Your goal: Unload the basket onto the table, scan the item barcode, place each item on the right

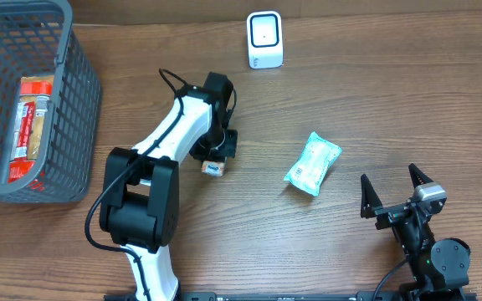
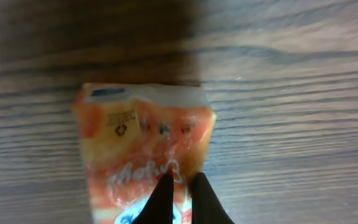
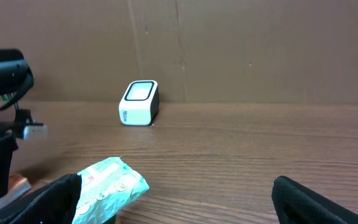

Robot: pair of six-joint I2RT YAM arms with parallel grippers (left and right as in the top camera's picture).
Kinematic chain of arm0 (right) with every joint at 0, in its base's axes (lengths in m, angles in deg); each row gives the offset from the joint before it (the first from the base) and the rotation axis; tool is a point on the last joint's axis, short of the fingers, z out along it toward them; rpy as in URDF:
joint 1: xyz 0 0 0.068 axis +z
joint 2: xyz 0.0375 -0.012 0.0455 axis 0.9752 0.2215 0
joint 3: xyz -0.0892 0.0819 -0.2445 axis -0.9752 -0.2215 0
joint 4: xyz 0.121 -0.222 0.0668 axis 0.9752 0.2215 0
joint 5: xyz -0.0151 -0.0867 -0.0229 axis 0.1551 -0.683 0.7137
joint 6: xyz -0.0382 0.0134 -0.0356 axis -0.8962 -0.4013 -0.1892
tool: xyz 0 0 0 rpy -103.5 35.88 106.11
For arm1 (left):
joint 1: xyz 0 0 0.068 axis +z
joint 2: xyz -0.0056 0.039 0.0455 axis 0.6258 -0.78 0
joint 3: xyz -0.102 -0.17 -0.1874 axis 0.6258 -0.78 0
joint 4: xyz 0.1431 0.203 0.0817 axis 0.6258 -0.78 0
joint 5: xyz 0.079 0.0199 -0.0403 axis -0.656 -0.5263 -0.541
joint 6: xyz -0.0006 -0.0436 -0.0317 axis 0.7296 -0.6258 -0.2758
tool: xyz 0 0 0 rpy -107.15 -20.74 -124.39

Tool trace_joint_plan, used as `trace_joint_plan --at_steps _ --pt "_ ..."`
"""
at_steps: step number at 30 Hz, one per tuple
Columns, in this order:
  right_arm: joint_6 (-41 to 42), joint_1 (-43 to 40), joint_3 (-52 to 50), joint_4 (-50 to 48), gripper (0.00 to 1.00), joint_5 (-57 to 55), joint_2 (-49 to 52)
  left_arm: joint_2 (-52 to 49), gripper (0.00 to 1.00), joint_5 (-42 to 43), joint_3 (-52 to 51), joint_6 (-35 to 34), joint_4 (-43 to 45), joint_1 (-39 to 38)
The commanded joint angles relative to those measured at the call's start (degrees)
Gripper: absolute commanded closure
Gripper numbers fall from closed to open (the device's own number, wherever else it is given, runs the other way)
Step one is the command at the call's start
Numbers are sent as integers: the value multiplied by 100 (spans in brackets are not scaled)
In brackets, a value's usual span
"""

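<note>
Left gripper [image 2: 180,182] pinched shut on orange plastic packet [image 2: 145,134]; small white box scanner [image 1: 264,40] up-frame, slightly right in overhead. Left arm nearer; right gripper [image 1: 390,178] agape.

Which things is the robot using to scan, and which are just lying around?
For the job: orange packet, pinched in the left end effector; white scanner.
Lying about: green packet; grey basket holding a red packet; right end effector, open.
</note>
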Motion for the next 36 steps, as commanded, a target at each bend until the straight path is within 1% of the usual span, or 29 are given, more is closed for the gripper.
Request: trace_joint_plan --at_steps 1,12,17,25,29,36 --pt "-26 -17 -59 -26 0 -28 -50 -17 96 155 -227 -105 105 -7" --pt "-26 -17 -59 -26 0 -26 -50 -17 96 138 -225 -131 195 -328" --pt "-28 -17 -59 -26 0 -26 -50 -17 96 -334 -229 -474 264 -590" --pt "-26 -17 -59 -26 0 -26 -50 -17 96 -365 -238 -498 334 -756" --pt "-26 -17 -59 -26 0 -28 -50 -15 96 -817 -208 -732 332 -772" --pt "-26 -17 -59 -26 0 -26 -50 39 96 -861 120 -730 214 -841"
